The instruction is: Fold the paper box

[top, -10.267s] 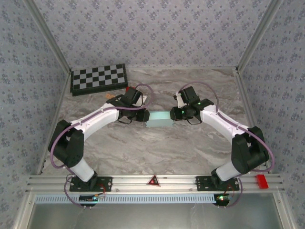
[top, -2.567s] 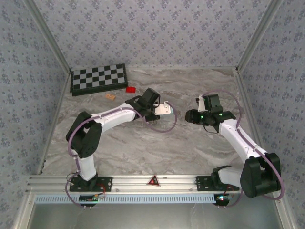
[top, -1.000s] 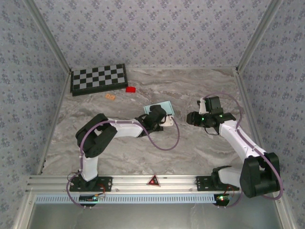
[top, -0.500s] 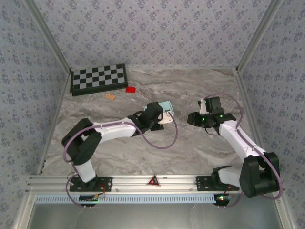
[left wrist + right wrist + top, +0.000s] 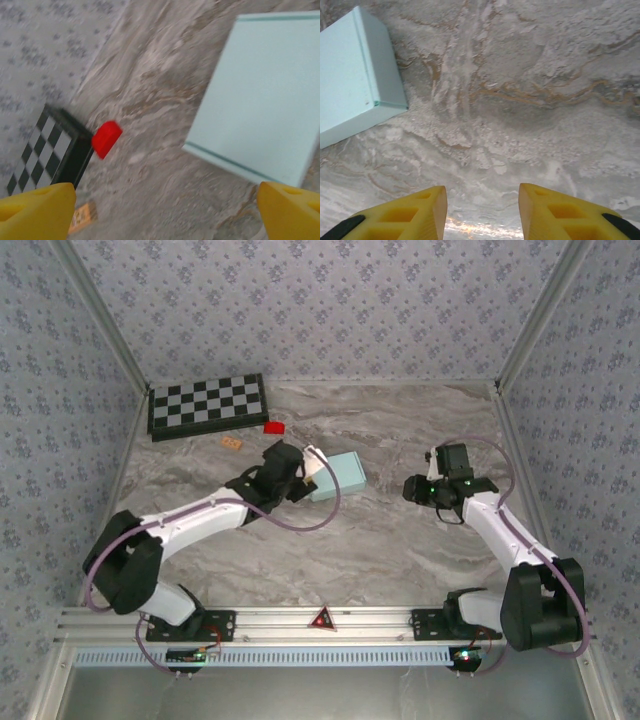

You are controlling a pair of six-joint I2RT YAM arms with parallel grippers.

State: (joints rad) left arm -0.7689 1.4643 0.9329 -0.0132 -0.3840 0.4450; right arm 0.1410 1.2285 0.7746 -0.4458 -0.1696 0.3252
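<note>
The paper box [image 5: 340,476] lies flat mid-bench [image 5: 400,540], just beside the left gripper [image 5: 162,212], whose jaws gape wide and empty. The right gripper [image 5: 482,200] hangs well off to its right, jaws parted, holding nothing.

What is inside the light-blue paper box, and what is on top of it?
Nothing lies on top of the paper box. Its closed walls hide the inside.

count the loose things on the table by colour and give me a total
pale blue: 1, the paper box
black and white: 1, the checkerboard
red: 1, a small block
tan: 1, a small flat piece
total: 4
</note>
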